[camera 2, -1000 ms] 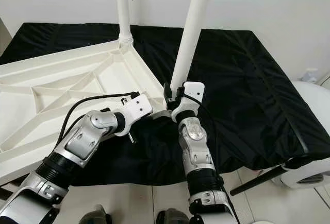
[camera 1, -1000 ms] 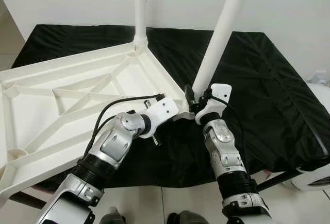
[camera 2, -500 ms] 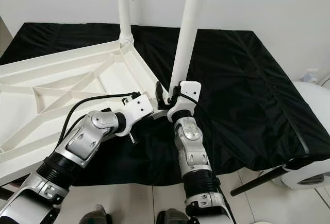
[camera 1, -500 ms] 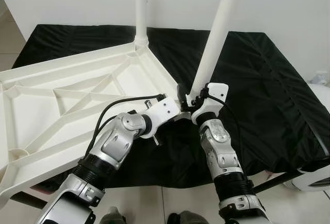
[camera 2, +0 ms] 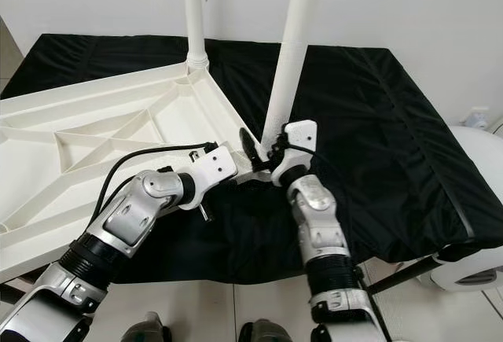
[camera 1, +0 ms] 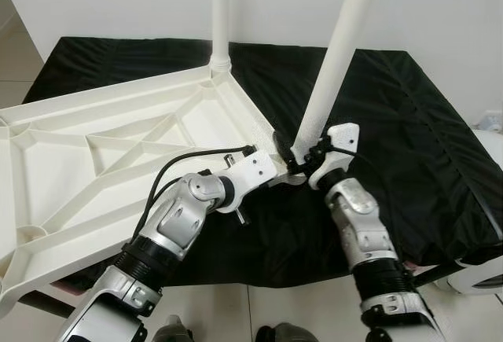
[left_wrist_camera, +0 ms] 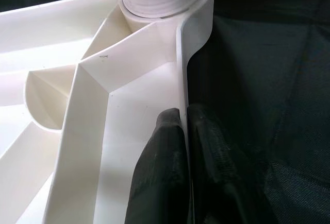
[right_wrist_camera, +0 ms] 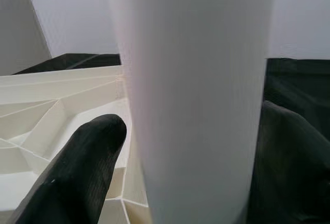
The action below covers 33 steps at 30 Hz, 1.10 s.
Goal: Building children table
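Black cloth [camera 1: 409, 137] covers the bench below a white wall. Nearest, the left gripper [left_wrist_camera: 184, 131] pinches the upturned tabletop's [camera 1: 94, 153] rim near its corner, fingers closed on the thin wall. Just beyond, the right gripper [camera 1: 302, 157] stands open around the near leg [camera 1: 334, 59] at its base, a finger on each side. Farther back, another leg [camera 1: 221, 12] stands upright in its corner socket.

Black fabric-covered surface [camera 1: 409, 145] bearing upturned white ribbed plastic tabletop [camera 1: 102, 161], its rim between left jaws.
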### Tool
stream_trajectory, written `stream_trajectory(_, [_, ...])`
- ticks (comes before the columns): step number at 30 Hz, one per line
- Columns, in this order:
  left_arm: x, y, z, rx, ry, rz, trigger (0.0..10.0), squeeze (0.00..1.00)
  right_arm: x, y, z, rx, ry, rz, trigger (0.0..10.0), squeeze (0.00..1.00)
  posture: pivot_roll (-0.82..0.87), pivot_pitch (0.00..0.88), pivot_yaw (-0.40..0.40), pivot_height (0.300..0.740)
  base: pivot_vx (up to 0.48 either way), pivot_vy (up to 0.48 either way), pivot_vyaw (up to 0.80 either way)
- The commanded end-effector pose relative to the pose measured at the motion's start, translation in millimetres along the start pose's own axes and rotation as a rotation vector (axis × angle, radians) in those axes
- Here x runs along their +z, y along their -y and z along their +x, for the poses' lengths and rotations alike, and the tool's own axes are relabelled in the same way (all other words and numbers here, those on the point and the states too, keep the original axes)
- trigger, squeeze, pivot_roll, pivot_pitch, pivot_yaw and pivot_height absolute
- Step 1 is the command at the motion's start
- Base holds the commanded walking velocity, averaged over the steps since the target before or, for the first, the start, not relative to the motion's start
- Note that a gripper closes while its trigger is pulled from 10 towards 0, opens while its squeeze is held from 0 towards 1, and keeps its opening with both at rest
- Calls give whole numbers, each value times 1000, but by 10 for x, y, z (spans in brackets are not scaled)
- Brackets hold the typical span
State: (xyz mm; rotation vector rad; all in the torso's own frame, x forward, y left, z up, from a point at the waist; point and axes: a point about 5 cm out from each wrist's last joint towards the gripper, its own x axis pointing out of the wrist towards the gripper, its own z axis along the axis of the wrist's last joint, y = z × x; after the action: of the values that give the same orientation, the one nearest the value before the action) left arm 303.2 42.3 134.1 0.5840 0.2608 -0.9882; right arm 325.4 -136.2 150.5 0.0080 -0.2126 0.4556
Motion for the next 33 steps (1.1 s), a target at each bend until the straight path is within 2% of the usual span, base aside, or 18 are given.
stream_trajectory(1, [117,52,18,6,48,40,10000,0,-6,89,-26,34,-7,-2,10000,0,-3,0,-48,740,0,0,0])
stream_trajectory(4, [118,49,13,5,47,42,10000,0,-30,198,-41,96,-36,-8,10000,0,-1,0,-45,740,0,0,0])
stream_trajectory(12, [126,38,-1,5,47,44,10000,0,-118,311,-20,225,-111,12,10000,0,7,0,-37,740,0,0,0])
stream_trajectory(21, [121,45,-7,2,44,47,10000,0,-165,377,54,255,-146,18,10000,0,12,0,-36,740,0,0,0])
stream_trajectory(22, [123,42,-6,2,45,47,10000,0,-174,383,63,258,-153,14,8392,0,13,0,-38,740,0,0,0])
stream_trajectory(23, [124,39,-6,3,45,48,10000,0,-182,388,71,260,-160,13,3333,0,14,0,-39,740,0,0,0])
stream_trajectory(24, [124,39,-6,3,45,48,10000,0,-182,388,71,260,-160,13,3333,0,14,0,-39,740,0,0,0])
stream_trajectory(25, [125,37,-6,4,45,48,10000,0,-188,394,76,264,-165,14,1922,0,14,0,-39,740,0,0,0])
stream_trajectory(26, [125,37,-6,4,45,48,10000,0,-188,394,76,264,-165,14,1922,0,14,0,-39,740,0,0,0])
stream_trajectory(27, [124,34,-7,5,44,49,10000,0,-191,400,76,267,-167,14,0,0,15,0,-40,740,0,0,0])
stream_trajectory(33, [130,12,-8,12,45,54,10000,0,-211,448,46,279,-171,8,0,0,13,0,-43,740,0,0,0])
